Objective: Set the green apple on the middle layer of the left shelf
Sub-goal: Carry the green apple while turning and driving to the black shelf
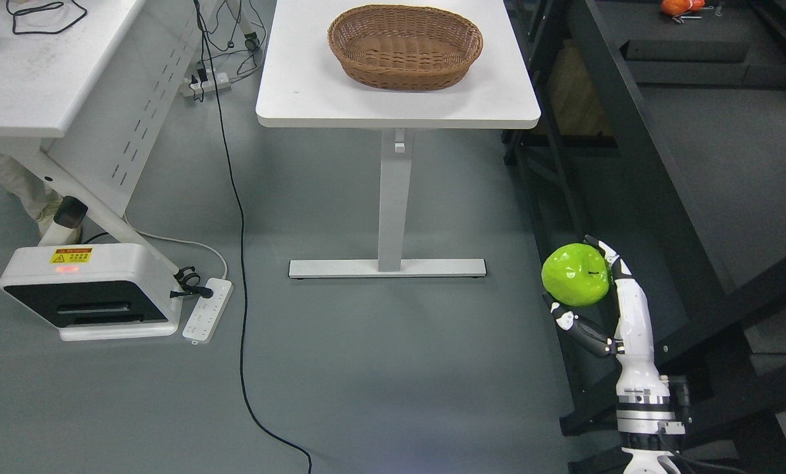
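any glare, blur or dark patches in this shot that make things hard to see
Head view: sharp and evenly lit; the green apple in the right hand is crisp with only soft highlights; mild sheen on the white table beside the wicker basket; the black shelf on the right is dark, its detail lost.

A: Right arm look?
B: White shell forearm [633, 316], black joints; hand [597, 296] white with black finger segments.
A: Wrist?
B: Silver-grey ringed cuff [643, 405] just below the hand, black block beside it, small screws.
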`<state>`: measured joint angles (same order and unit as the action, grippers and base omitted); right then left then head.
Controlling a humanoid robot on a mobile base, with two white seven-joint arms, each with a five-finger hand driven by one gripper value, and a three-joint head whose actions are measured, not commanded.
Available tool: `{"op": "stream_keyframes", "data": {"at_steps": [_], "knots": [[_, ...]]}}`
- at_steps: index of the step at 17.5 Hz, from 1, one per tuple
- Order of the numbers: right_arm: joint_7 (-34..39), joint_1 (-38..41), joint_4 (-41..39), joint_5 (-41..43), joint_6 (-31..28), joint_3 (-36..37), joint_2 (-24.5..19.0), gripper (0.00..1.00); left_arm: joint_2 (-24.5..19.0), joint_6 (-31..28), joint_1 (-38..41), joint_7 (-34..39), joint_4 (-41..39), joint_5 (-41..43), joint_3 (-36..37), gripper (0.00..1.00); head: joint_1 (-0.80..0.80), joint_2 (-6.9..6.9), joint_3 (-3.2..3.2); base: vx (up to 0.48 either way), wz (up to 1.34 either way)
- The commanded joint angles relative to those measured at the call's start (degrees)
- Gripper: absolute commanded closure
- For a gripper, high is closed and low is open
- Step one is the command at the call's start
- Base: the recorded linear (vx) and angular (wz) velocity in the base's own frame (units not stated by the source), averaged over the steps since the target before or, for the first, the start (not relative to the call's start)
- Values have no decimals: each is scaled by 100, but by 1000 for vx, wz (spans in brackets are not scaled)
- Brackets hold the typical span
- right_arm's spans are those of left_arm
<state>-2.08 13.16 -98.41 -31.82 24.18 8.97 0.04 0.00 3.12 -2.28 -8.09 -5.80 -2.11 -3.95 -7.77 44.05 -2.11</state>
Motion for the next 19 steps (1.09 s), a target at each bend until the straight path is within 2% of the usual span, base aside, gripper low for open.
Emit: {"op": "stream_keyframes", "data": {"at_steps": [1, 10, 19], "knots": [[-29, 20, -2, 0, 43, -9, 96, 100, -100, 22, 0, 1, 0, 0, 0, 0, 0, 0, 0, -267, -68], [6, 64, 6, 0, 34, -45, 96, 100, -100, 22, 0, 1, 0, 0, 0, 0, 0, 0, 0, -222, -208], [6, 64, 6, 0, 34, -45, 96, 100, -100, 22, 0, 1, 0, 0, 0, 0, 0, 0, 0, -107, -812]]}}
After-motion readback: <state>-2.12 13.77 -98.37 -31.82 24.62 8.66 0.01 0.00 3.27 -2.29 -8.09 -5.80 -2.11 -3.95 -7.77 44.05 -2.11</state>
